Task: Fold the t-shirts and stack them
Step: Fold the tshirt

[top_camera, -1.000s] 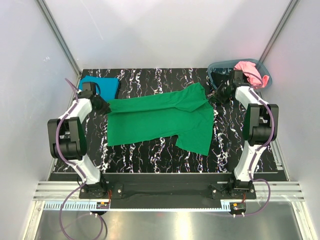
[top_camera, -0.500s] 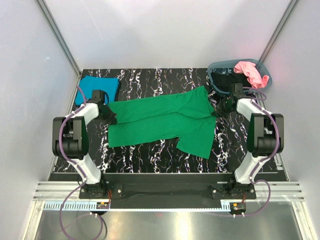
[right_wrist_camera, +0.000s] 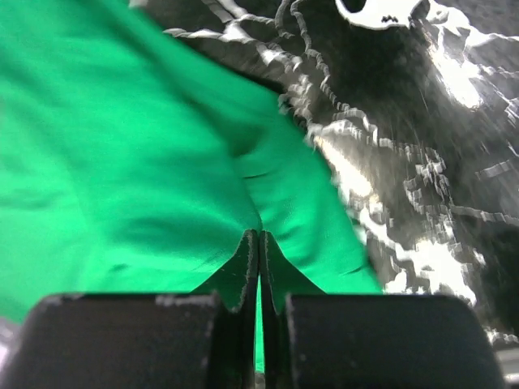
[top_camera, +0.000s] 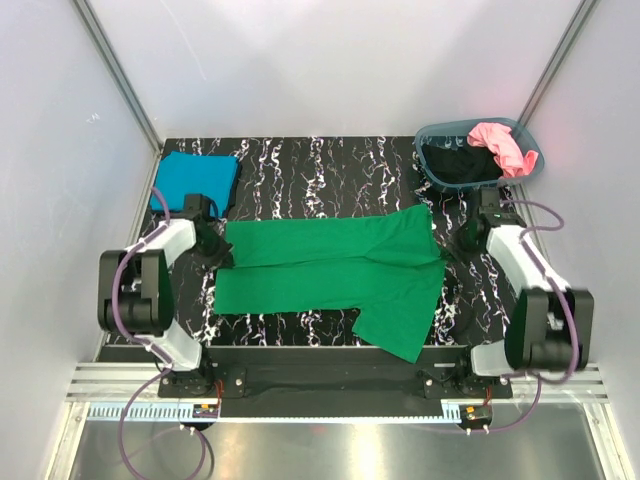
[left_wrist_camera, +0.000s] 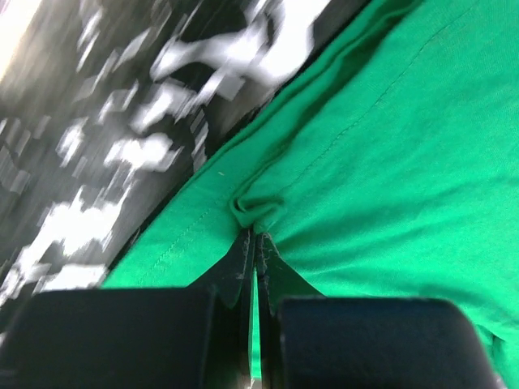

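Your left gripper (left_wrist_camera: 255, 237) and right gripper (right_wrist_camera: 258, 235) are clamped on opposite ends of the green t-shirt (top_camera: 330, 265); pull unevenly and a thin pinch may slip

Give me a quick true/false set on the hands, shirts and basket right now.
1. The left hand and right hand each pinch the green t-shirt. True.
2. The teal t-shirt sits in the basket. False: the teal t-shirt lies folded on the table, far left.
3. The basket holds pink cloth and black cloth. True.
4. The green t-shirt is folded small. False: it lies spread wide between both hands.
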### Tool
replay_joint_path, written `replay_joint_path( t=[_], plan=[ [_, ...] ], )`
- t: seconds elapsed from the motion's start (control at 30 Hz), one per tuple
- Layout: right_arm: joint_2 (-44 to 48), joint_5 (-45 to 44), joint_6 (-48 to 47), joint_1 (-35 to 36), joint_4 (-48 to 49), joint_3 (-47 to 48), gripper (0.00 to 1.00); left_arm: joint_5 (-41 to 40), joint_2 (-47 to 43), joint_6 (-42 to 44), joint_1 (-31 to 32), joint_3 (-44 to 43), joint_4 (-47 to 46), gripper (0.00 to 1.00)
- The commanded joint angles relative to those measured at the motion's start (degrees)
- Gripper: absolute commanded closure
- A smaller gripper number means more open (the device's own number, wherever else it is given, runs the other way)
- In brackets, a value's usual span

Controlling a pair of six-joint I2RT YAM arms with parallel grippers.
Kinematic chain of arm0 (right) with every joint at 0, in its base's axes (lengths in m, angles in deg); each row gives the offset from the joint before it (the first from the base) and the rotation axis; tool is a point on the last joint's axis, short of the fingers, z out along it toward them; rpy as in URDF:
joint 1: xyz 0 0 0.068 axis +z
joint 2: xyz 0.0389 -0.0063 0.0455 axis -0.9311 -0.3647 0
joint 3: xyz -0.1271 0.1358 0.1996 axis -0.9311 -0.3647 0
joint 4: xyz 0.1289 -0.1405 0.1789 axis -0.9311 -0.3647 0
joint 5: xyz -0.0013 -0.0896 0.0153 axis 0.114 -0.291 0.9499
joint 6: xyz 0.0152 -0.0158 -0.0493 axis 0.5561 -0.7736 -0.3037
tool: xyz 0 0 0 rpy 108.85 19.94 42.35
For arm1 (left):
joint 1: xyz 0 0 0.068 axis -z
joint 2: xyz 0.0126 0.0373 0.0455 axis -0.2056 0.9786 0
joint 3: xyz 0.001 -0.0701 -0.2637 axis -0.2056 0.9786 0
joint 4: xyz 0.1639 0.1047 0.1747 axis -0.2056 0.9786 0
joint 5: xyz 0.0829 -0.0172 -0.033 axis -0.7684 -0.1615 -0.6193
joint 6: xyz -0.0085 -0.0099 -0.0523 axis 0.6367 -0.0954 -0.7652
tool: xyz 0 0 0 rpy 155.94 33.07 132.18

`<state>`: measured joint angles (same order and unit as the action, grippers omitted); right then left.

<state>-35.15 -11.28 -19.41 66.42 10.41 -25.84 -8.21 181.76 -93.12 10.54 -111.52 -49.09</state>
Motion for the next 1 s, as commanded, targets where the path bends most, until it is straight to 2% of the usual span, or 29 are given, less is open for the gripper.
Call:
replay_joint_path(
  t=[0.0, 0.1, 0.2, 0.27, 0.37, 0.5, 0.67, 0.83, 0.97],
  plan=[
    [10.41, -2.54, -0.7, 0.09, -1.66, 1.55, 1.0, -1.5, -8.42, -0.51, 0.27, -1.01, 5.41, 1.0],
    [10.11, 1.94, -3.17, 0.09, 1.78, 7.14, 1.0, -2.03, -9.51, -0.6, 0.09, -8.21, 7.25, 1.0],
    [4.58, 3.88, -3.44, 0.09, 3.88, 13.74, 1.0, -1.68, -4.61, -0.43, 0.09, -17.68, 9.54, 1.0],
    [1.84, 5.81, -3.18, 0.17, 8.78, 16.13, 1.0, -1.33, -1.61, -0.6, 0.0, -20.79, 8.93, 1.0],
    [-4.13, 8.71, -3.35, 0.09, 15.11, 22.19, 1.0, -0.28, 3.31, 0.01, -0.79, -27.81, 5.61, 1.0],
    [-15.45, 12.58, -5.28, 0.09, 19.18, 34.12, 1.0, 2.7, 8.5, 0.89, -1.84, -34.67, -0.73, 1.0],
    [-25.4, 17.42, -5.11, 0.09, 22.6, 44.43, 1.0, 7.36, 17.46, 0.98, -2.9, -44.25, -4.68, 1.0],
    [-31.83, 21.11, -6.86, 0.09, 26.21, 51.64, 1.0, 12.82, 21.42, 0.02, -3.69, -47.16, -10.93, 1.0],
    [-35.87, 22.87, -8.1, 0.09, 25.43, 56.92, 1.0, 16.24, 23.19, -0.95, -3.69, -47.69, -15.32, 1.0]
  ],
)
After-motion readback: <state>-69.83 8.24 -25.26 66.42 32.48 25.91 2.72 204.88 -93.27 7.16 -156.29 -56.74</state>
